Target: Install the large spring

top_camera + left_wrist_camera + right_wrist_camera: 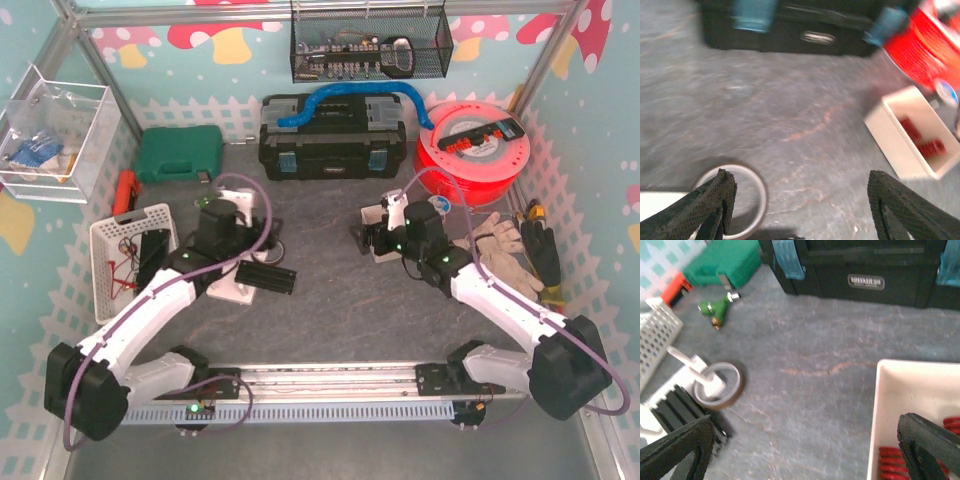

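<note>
Barely begun: red springs lie in the white box (none lifted); left pincer and right pincer gape empty.

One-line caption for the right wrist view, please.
Open right gripper hovers astride the rim of a white bin holding red springs, grey ring at left.

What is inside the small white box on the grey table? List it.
Red coil springs lie in the white open-topped box. At least two show; the right tool's black finger covers part of the floor, hiding any others.
</note>
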Robot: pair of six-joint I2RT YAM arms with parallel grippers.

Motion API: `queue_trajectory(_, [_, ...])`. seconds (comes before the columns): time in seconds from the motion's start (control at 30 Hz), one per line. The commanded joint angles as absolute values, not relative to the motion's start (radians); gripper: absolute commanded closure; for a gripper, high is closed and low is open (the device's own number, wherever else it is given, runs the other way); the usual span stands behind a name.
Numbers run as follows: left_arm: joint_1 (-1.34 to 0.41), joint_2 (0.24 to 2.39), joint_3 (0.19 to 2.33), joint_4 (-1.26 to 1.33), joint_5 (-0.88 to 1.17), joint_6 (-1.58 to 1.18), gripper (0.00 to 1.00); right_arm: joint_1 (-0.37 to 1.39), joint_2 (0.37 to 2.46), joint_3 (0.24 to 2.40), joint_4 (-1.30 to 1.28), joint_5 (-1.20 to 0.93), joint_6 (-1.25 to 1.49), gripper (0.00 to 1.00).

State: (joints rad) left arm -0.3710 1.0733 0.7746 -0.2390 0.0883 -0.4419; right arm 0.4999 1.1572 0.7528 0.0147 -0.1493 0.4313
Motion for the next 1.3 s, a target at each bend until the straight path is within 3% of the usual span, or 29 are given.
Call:
queue_trajectory(0.0, [-0.574,1.106,0.846,-0.297,0.051,0.019,0.29,0.528,1.130,0.658,0.070,-0.039,0.387,0.01])
queue_trajectory(0.17, [-0.712,1.117,0.856,-0.377,0.189,0.545,0.27,0.528,1.049,0.581,0.128,0.099,0.402,0.01])
queue_trajectory(0.37, [-0.713,1.157,0.848,-0.440,0.179,0.858,0.13,0.528,0.967,0.488,0.197,0.184,0.413,0.01])
queue_trajectory(0.6, [-0.700,1.276,0.835,-0.502,0.123,0.948,0.04,0.529,0.921,0.440,0.247,0.213,0.414,0.01])
queue_trajectory(0.9, [-0.675,1.473,0.937,-0.664,0.120,0.947,0.05,0.529,0.911,0.430,0.260,0.194,0.418,0.01])
queue_trajectory(1.27, [-0.638,1.556,0.960,-0.695,0.063,1.004,0.05,0.528,0.884,0.418,0.266,0.199,0.420,0.01])
